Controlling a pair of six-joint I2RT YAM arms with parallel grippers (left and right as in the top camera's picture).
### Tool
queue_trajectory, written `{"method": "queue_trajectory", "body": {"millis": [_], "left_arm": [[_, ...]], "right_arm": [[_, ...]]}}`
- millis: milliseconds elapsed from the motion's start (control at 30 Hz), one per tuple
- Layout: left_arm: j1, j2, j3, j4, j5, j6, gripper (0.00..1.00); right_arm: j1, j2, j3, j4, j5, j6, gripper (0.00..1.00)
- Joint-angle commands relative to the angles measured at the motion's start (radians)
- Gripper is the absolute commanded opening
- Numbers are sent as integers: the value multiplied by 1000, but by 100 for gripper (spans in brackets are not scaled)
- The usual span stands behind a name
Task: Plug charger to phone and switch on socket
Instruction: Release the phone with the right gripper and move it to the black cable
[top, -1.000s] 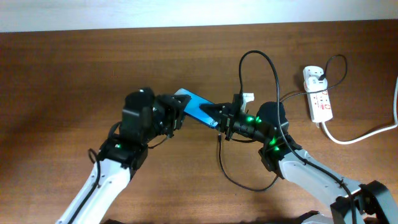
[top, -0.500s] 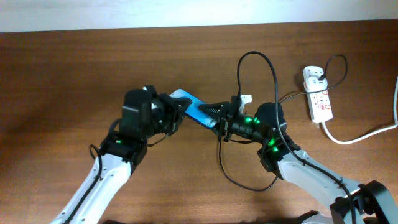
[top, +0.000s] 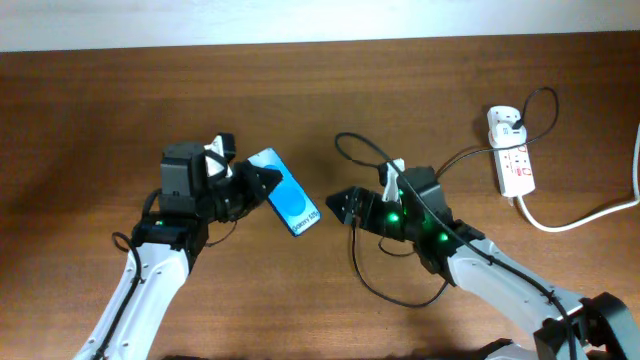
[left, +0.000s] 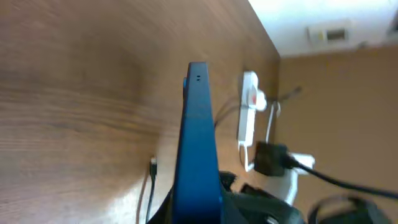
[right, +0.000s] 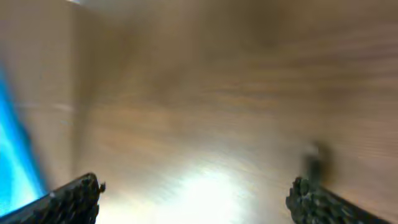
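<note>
Left claw (top: 247, 185): clenched on one end of the phone (top: 290, 202); free end aimed toward the right arm (top: 500, 280).
Right claw (top: 347, 206): released, fingers (right: 73, 196) spread wide in the wrist view, only blurred bare desk (top: 90, 120) between them; grasps nothing.
Gap between claws: phone's free end and right claw near each other, facing, not touching.
Phone: tilted, blue screen turned up to the overhead camera, apparently lifted off the desk; edge-on from the left wrist, with no cable seated in the visible end.
Charger (top: 358, 262): black cable lies loose on the desk, passing under the right arm; a small dark tip (left: 152, 163) lies on the desk below the phone, probably the connector, too small to confirm.
Adapter (top: 508, 121): sits at the far end of the socket (top: 516, 165), seemingly plugged in.
Socket: well apart from both claws, toward the right side of the desk, thick white cord (top: 590, 212) trailing off it; switch position too small to read.
Done, by judgement: phone picked up and presented; adapter likely in place.
Left to do: grasp the connector tip, seat it in the phone's port, press the socket switch.
Progress: roughly early to middle; neither plugging nor switching shows as complete.
</note>
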Motion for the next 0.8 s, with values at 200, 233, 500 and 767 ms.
{"method": "queue_trajectory", "body": {"millis": [200,233,500,767], "left_arm": [[5,-6,5,-189,111,223,0],[13,-6,5,-220,111,234,0],[46,-6,5,-263,114,234,0],[46,-6,5,-266,114,234,0]], "right_arm": [[-84,-37,363,-815,233,-229,99],[-84,-12,361,-813,235,-230,95],[19,254,361,-714,179,-230,80],[48,333,314,-583,86,-229,57]]}}
